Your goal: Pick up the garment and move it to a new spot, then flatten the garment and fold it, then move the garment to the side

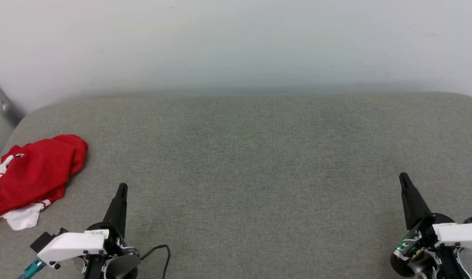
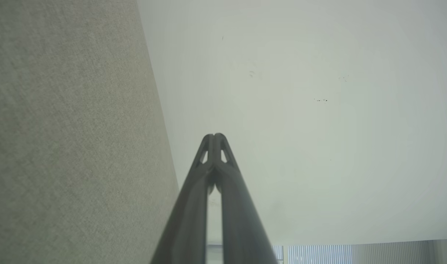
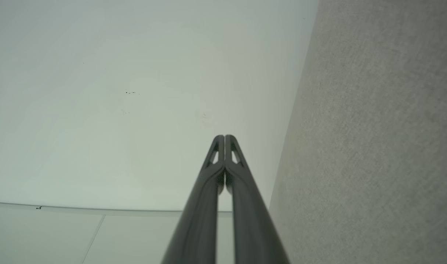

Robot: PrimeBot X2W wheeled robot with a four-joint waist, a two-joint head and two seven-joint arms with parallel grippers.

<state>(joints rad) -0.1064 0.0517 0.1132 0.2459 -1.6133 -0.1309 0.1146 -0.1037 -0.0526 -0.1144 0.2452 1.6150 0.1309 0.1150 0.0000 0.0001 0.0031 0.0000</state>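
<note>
The crumpled red jersey shirt with white sleeves and red-white striped trim (image 1: 34, 170) lies bunched at the far left of the grey cloth-covered tabletop (image 1: 251, 162), and part of it runs past the left border of the head view. I cannot tell whether that part hangs over the edge. If it does, a pull on 1 loose layer could tip the weight off the tabletop instead of lifting the shirt.

Just right of the shirt and nearer to the robot, the left tool (image 1: 121, 190) points away with its 2 dark fingers pressed together and nothing between them. The left wrist view shows the same shut tips (image 2: 214, 136). It has to spread before it reaches the cloth, or it will only shove the heap further left. A thin black cable (image 1: 162, 252) loops beside its wrist and could snag on a sideways sweep.

The middle of the tabletop lies bare, which suits a new spot.

Far right, the right tool (image 1: 403, 177) is likewise pressed shut and empty (image 3: 224, 136), well apart from the shirt. A 1-handed lift will likely leave the sleeves twisted.
</note>
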